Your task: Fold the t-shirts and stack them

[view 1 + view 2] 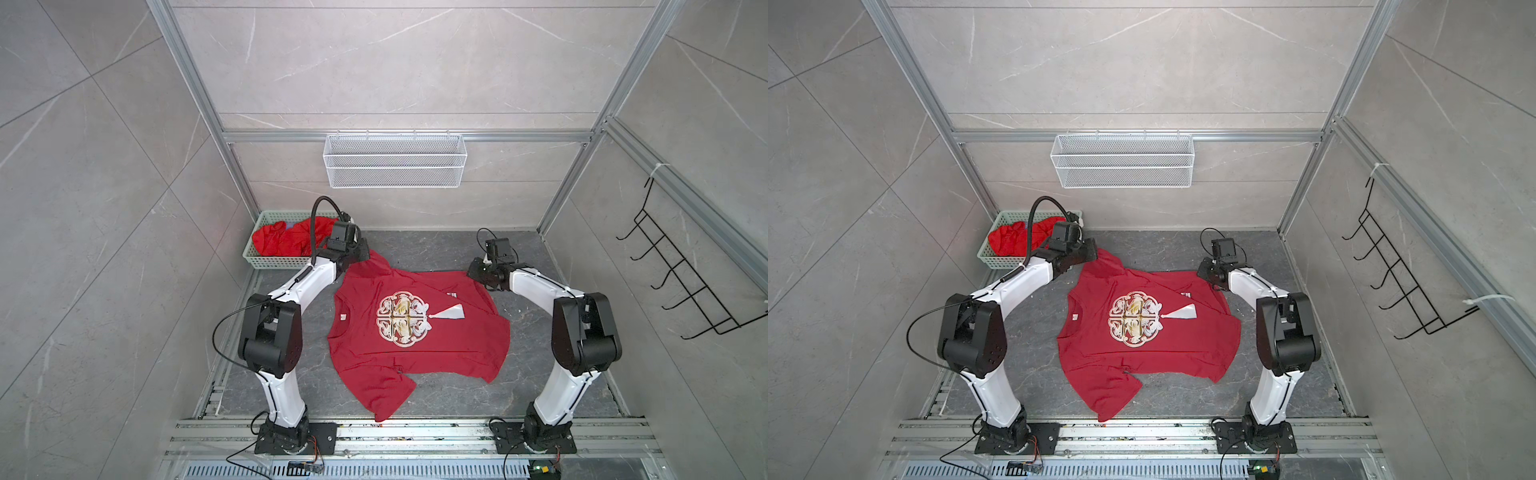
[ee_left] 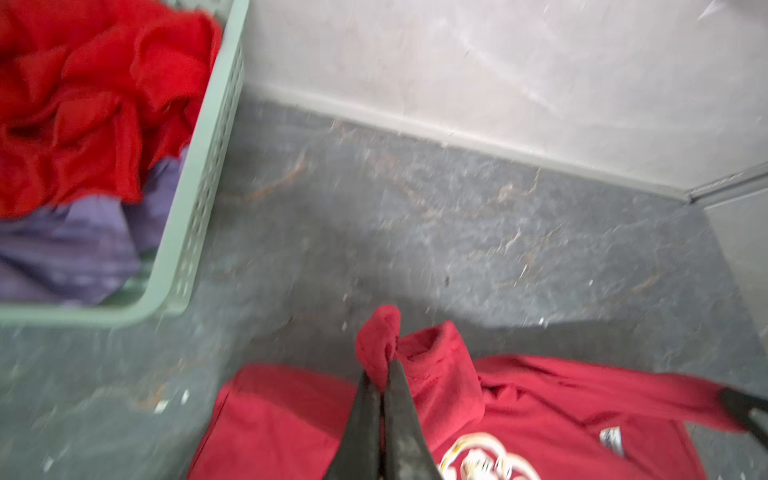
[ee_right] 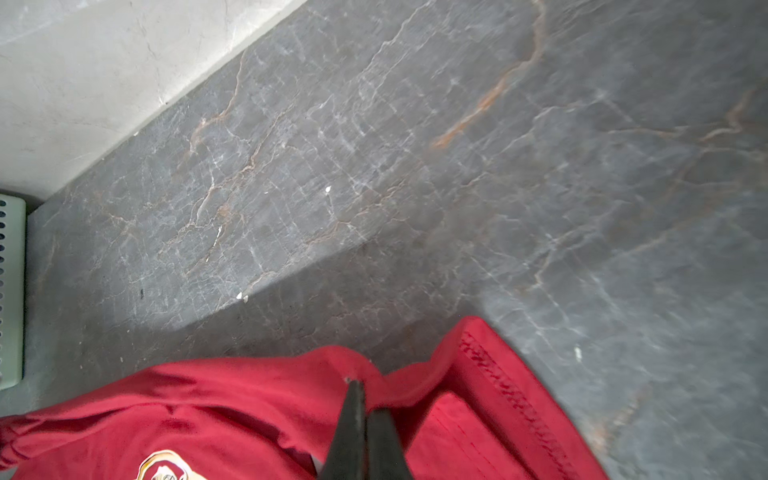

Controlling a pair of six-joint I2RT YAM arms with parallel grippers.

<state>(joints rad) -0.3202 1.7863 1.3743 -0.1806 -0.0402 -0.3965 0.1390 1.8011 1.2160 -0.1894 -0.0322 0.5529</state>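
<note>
Early going: the crimson t-shirt (image 1: pixel 419 336) lies spread print-up on the dark surface (image 1: pixel 436 249), no fold made. The left gripper (image 2: pixel 384 372) has its jaws pinched shut on the far sleeve, and the right gripper (image 3: pixel 360 397) has its jaws clamped on the far hem. More red shirts (image 1: pixel 282 243) wait crumpled in the green basket (image 1: pixel 266 264); no stack yet.

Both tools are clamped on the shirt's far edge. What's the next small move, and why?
Probably lift both together a little, so the far edge comes up evenly, ready to carry toward the near side. The left tool pinches the far sleeve and the right tool pinches the far hem corner. The shirt lies spread, print up and unfolded, so an even lift should start the fold without skew.
</note>
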